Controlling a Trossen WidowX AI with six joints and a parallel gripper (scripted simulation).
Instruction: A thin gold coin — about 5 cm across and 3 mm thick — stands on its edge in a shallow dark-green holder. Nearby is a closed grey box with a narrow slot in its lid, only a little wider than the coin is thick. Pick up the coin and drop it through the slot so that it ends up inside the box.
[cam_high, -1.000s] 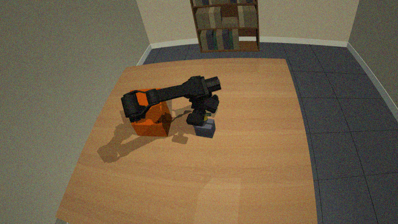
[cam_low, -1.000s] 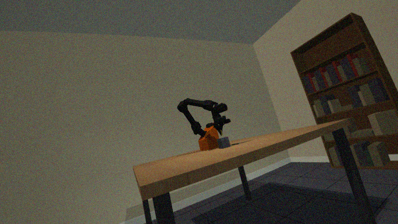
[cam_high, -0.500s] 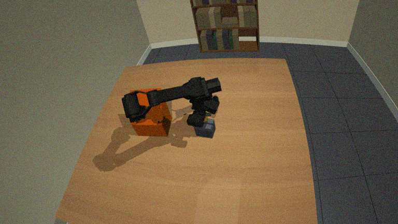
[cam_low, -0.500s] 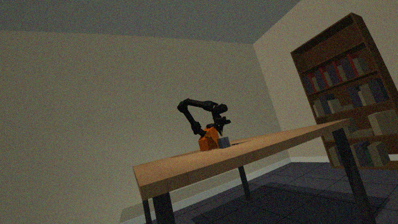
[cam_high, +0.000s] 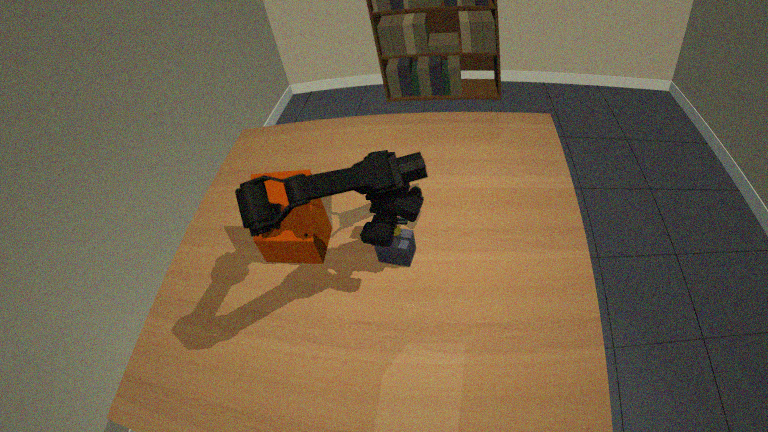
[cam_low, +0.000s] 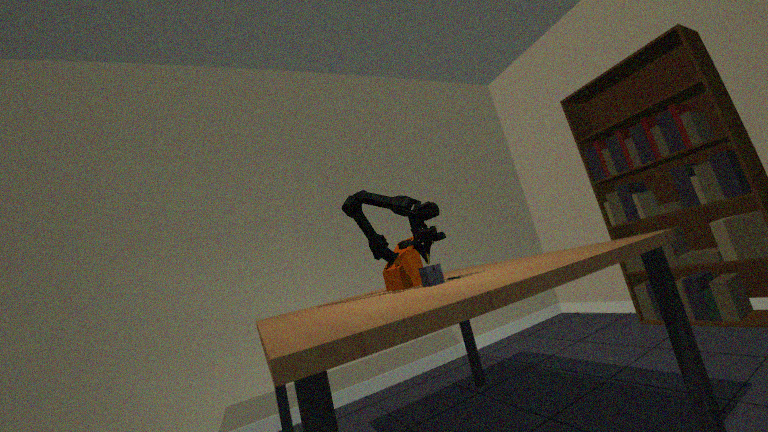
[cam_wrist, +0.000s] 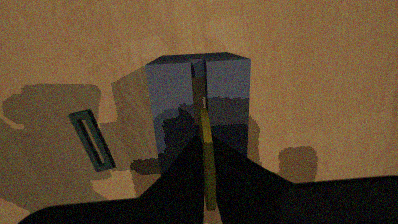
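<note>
My gripper (cam_high: 396, 228) (cam_low: 427, 257) (cam_wrist: 203, 143) is shut on the gold coin (cam_high: 397, 231) (cam_wrist: 210, 175), seen edge-on between the fingertips in the wrist view. The fingers point down over the near part of the grey box (cam_high: 394, 255) (cam_low: 431, 275) (cam_wrist: 228, 80). In the wrist view the coin's far end overlaps the line of the slot (cam_wrist: 198, 75) and runs nearly along it, at a slight angle. Whether its lower edge is above the slot or just inside it cannot be told. The near end of the slot is hidden. The dark-green holder (cam_wrist: 80, 115) is empty, left of the box.
The orange base block (cam_high: 292, 251) (cam_low: 394, 278) of the arm stands close to the box, on its left in the top and exterior views. The wooden table (cam_high: 483, 300) (cam_low: 343, 327) carries them. Arm shadows fall across the box lid and around the holder. A bookshelf (cam_high: 440, 55) stands beyond the table.
</note>
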